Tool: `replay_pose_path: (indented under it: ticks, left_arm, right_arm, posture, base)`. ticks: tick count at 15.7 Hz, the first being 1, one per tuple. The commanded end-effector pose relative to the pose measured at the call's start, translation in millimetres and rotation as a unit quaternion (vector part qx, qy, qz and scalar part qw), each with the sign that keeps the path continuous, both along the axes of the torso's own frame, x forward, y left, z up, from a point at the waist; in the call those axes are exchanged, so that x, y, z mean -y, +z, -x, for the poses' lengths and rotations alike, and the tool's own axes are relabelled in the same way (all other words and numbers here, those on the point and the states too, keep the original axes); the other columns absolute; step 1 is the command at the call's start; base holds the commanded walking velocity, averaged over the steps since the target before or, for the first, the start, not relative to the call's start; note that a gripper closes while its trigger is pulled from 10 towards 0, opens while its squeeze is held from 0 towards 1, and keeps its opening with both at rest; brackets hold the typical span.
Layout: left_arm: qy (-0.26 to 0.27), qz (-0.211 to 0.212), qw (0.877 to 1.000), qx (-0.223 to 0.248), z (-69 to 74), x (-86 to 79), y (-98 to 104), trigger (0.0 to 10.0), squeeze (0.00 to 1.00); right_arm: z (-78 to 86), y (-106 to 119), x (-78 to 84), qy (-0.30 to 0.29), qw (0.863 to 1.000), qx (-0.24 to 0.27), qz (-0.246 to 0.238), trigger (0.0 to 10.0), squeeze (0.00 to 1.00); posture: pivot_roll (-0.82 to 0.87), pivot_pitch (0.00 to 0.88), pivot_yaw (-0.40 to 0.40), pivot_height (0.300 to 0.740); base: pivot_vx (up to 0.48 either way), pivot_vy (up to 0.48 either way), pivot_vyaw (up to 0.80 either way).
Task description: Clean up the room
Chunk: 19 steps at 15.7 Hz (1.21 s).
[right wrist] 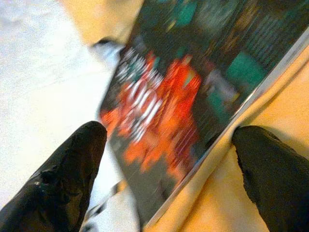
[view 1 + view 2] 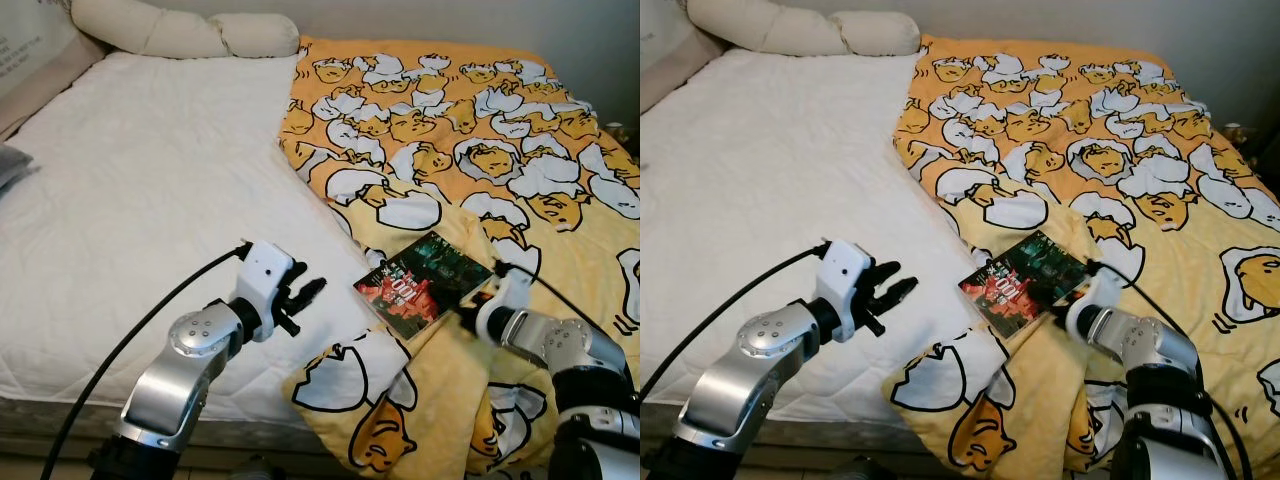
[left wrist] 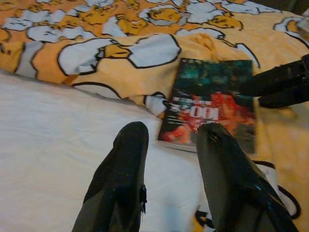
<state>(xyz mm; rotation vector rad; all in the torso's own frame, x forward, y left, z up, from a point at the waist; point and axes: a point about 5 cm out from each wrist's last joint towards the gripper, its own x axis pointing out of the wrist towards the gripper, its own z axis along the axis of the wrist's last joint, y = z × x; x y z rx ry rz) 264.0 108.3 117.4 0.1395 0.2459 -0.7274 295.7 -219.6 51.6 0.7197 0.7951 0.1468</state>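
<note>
A dark paperback book [image 2: 425,282] with red cover art lies on the yellow egg-print blanket [image 2: 470,130] near the bed's front edge. My right gripper [image 2: 469,313] is at the book's near right edge, open. In the right wrist view its two fingers [image 1: 67,174] stand wide apart with the book [image 1: 178,96] and its edge between them. My left gripper [image 2: 308,294] hovers open over the white mattress [image 2: 150,200], just left of the book, pointing toward it. In the left wrist view the book [image 3: 212,104] lies beyond its fingertips [image 3: 130,145].
A long cream pillow [image 2: 180,35] lies across the head of the bed. A grey cloth [image 2: 10,165] sits at the mattress's left edge. The blanket hangs over the bed's front edge [image 2: 380,430]. Bare mattress spreads to the left.
</note>
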Motion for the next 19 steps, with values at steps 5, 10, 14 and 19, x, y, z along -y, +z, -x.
replay_pose_path:
  ticks: [5, 10, 14, 19]
  left_arm:
    - [-0.015, -0.01, 1.0, -0.004, 2.2, 2.0, 1.5, 10.0, 0.0]
    - [-0.022, -0.011, 1.0, -0.006, 3.6, 3.3, 0.7, 10.0, 0.0]
    - [-0.028, -0.015, 0.999, -0.009, 2.1, 5.3, 0.5, 10.0, 0.0]
    - [-0.041, -0.022, 0.999, -0.02, 6.3, 5.9, -2.1, 10.0, 0.0]
  right_arm:
    - [7.3, 16.3, -17.2, 0.102, 0.993, 0.031, -0.039, 10.0, 0.0]
    - [9.7, 29.8, -28.1, 0.14, 0.985, 0.06, -0.077, 10.0, 0.0]
    - [10.1, 4.1, -38.8, 0.13, 0.989, 0.017, -0.071, 10.0, 0.0]
    - [17.4, -7.7, -32.2, 0.118, 0.992, -0.009, -0.053, 10.0, 0.0]
  posture:
    - [0.05, 0.0, -0.044, 0.74]
    - [0.05, 0.0, -0.042, 0.74]
    - [0.04, 0.0, -0.029, 0.74]
    - [0.05, 0.0, -0.033, 0.74]
  base:
    - [0.0, 0.0, 0.0]
    - [0.0, 0.0, 0.0]
    - [0.0, 0.0, 0.0]
    - [0.0, 0.0, 0.0]
